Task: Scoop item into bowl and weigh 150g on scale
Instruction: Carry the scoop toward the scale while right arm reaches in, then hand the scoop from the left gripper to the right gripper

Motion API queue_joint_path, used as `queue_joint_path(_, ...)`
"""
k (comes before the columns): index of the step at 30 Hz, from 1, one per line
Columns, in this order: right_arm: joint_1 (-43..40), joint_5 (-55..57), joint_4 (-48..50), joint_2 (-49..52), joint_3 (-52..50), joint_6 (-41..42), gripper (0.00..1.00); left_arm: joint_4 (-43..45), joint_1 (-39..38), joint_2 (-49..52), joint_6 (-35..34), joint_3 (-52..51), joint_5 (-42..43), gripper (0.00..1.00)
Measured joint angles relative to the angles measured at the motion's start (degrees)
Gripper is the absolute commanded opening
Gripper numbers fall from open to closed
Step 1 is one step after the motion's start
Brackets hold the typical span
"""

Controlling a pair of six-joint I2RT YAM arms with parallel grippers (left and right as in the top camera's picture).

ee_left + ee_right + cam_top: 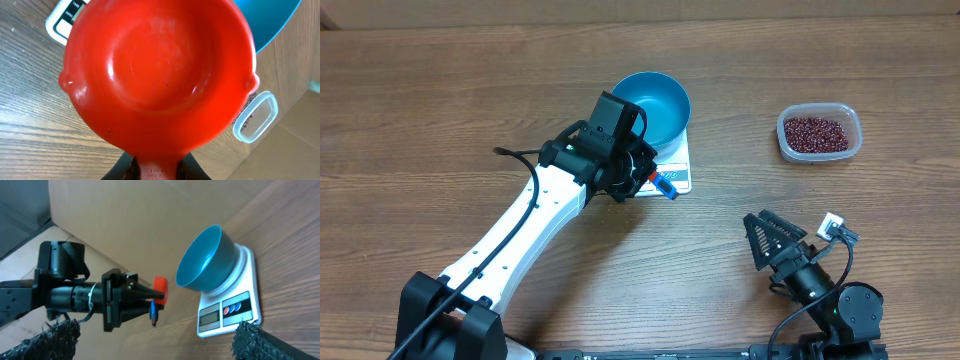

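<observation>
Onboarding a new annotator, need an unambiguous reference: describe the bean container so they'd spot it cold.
On the wooden table, look to the robot's right side, well apart from the blue bowl sitting on the white scale. There stands a clear rounded-rectangular plastic tub. It is the only see-through container, and the only one holding dark red-brown beans.

A clear plastic tub [820, 157] sits toward the far right of the wooden table [440, 120]. A red measuring scoop [160, 70], empty and glossy inside, is above the table's middle. Brown cardboard [125, 225] backs the table's far edge.
</observation>
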Motion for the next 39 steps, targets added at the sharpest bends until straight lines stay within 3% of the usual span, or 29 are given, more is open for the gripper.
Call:
queue_joint_path(16,0.0,-9.6,4.2,2.2,1.3,-6.6,1.0,0.7,0.0,0.0,-2.5,0.0,0.0,0.04)
queue_joint_path(33,0.6,-17.0,4.4,40.7,21.3,-21.9,1.0,1.5,0.0,0.0,-4.3,0.0,0.2,0.04)
queue_joint_path(39,7.2,-15.3,6.4,51.2,24.4,-24.1,1.0,1.8,0.0,0.0,-5.8,0.0,0.2,0.04)
